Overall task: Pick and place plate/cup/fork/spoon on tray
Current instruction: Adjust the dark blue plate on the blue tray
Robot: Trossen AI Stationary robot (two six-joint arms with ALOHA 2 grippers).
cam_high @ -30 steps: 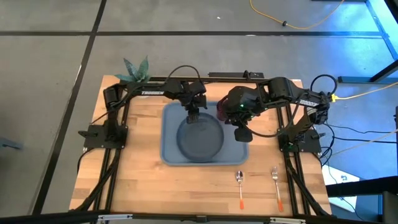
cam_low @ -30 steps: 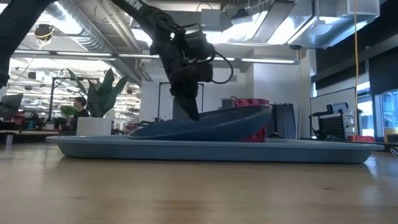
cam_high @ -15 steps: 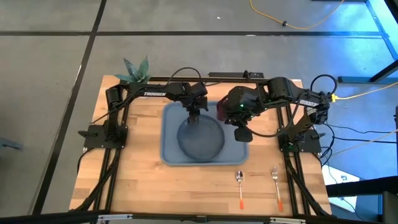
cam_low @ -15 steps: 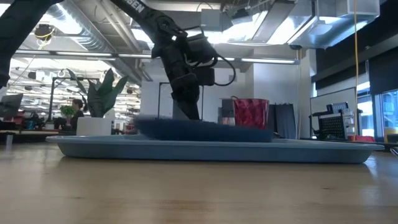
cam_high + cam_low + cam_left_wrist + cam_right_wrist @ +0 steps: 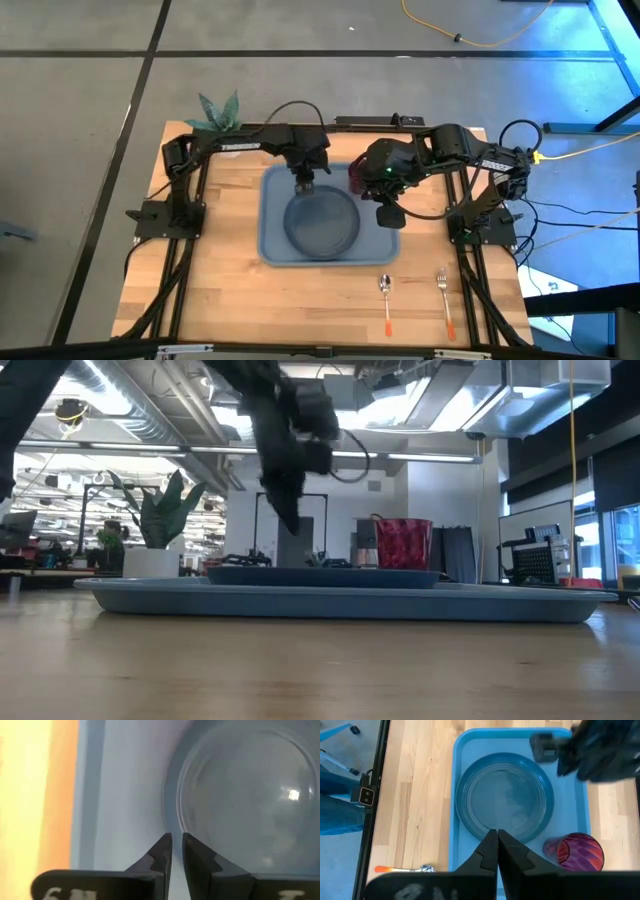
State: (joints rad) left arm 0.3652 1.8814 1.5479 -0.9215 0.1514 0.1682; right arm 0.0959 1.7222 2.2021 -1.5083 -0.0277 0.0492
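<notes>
Plate (image 5: 321, 222): round, grey-blue, lying flat inside the tray (image 5: 273, 250), near its middle. Placement judged done.

Cup (image 5: 355, 177): dark red, ribbed, standing upright in the tray's far right corner, just beside the plate's rim.

Tray: light blue rectangle, centred on the table (image 5: 220, 290), nearer its far edge.

Spoon (image 5: 386, 300) and fork (image 5: 445, 296): orange handles, lying side by side and apart on the table near its front edge, the spoon in front of the tray's right part, the fork farther right. Not yet placed.

Left hand (image 5: 305, 181): empty, above the plate's far rim; fingers only a narrow slit apart.

Right hand (image 5: 497, 839): empty, fingers pressed together, hovering over the tray's right side close to the cup.

Step in hand: plate released; cutlery outstanding. Next move calls for a low, precise pinch on a thin handle lying flat on the wood, most likely by the right arm.
</notes>
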